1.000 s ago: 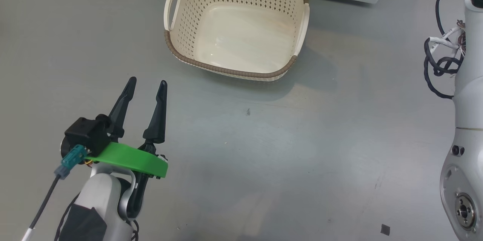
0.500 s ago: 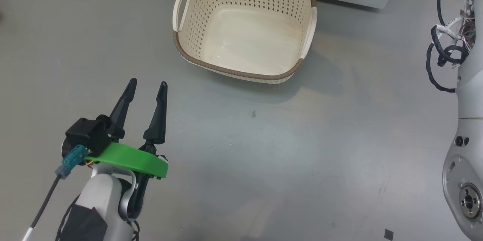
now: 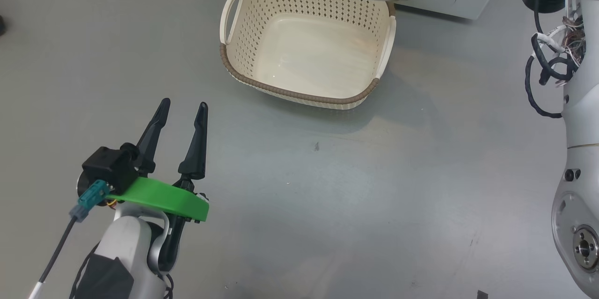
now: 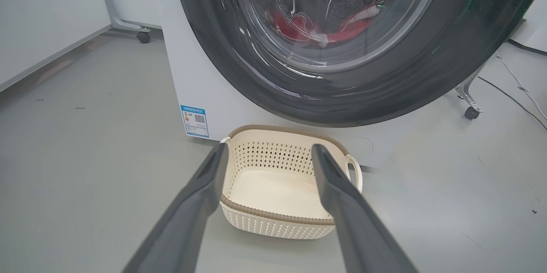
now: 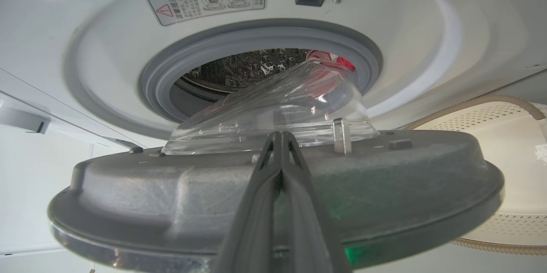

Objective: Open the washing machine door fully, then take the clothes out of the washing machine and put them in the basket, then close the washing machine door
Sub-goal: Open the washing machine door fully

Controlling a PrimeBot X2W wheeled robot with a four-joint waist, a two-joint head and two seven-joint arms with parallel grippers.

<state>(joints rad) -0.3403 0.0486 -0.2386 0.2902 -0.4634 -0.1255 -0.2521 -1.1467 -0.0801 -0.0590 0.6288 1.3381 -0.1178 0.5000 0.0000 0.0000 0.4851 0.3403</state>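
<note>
1. The washing machine (image 4: 188,72) stands beyond the tips of the left claw (image 3: 183,103), and its top runs off the frame.
2. The door (image 5: 171,196) stands swung out from the drum opening. Its grey inner face lies straight ahead of the right claw (image 5: 278,136), whose fingers are pressed together with their tips at the foot of the glass bowl (image 5: 273,110). Whether they touch the door cannot be made out.
3. The basket (image 3: 290,13) sits on the floor (image 3: 374,196) ahead of the left claw and well apart from it. Its far edge is hidden beneath the door's black rim.
4. The clothes (image 5: 329,57) lie in the drum beyond the right claw's tips. They are half hidden and smeared by the glass bowl.
5. The left claw is spread wide with nothing between its fingers, above the floor.
</note>
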